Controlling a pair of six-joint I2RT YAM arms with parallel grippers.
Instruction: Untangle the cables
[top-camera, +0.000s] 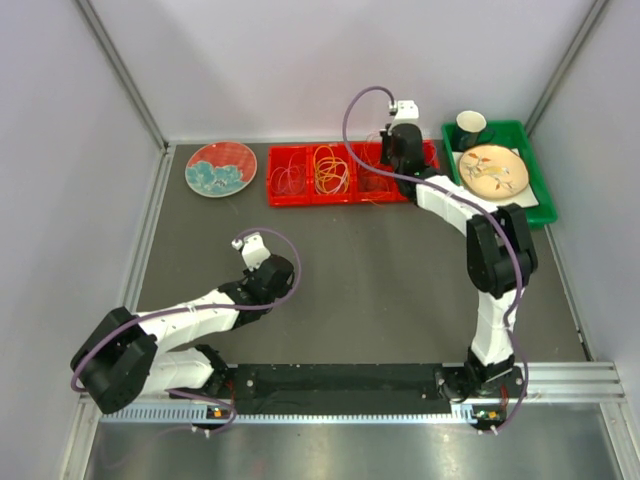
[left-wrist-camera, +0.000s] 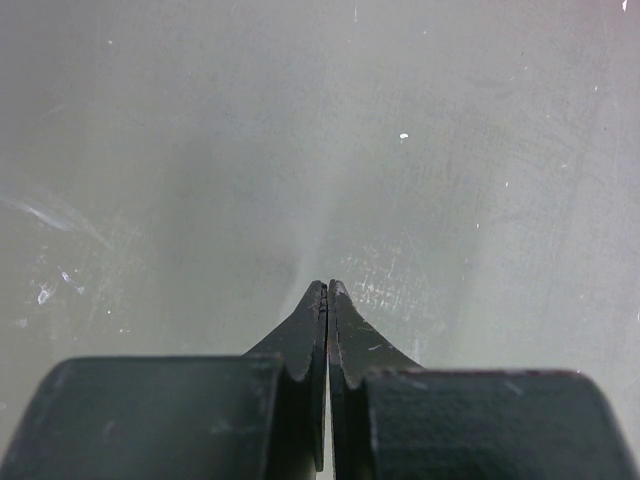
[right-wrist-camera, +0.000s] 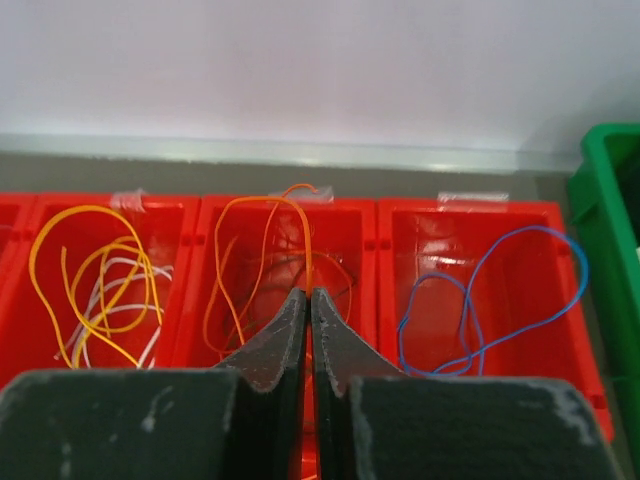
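Jaws shut, both pairs (right jaws pinch one orange cable (right-wrist-camera: 307, 245)).

Fixed camera looking steeply down from the near side over a dark grey desk (top-camera: 360, 290), left wrist camera pointing past its black left claw (left-wrist-camera: 328, 288), hovering close over that desk, right wrist camera facing red plastic bins (right-wrist-camera: 372, 240) past the right claw (right-wrist-camera: 308, 292), bins also showing overhead.

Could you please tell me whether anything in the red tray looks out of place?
Yes: the thin orange cable, in the compartment of the red plastic tray straight ahead of the right gripper, arches above the far rim. One strand runs down into the gripper's shut tips and seems to be pinched there.
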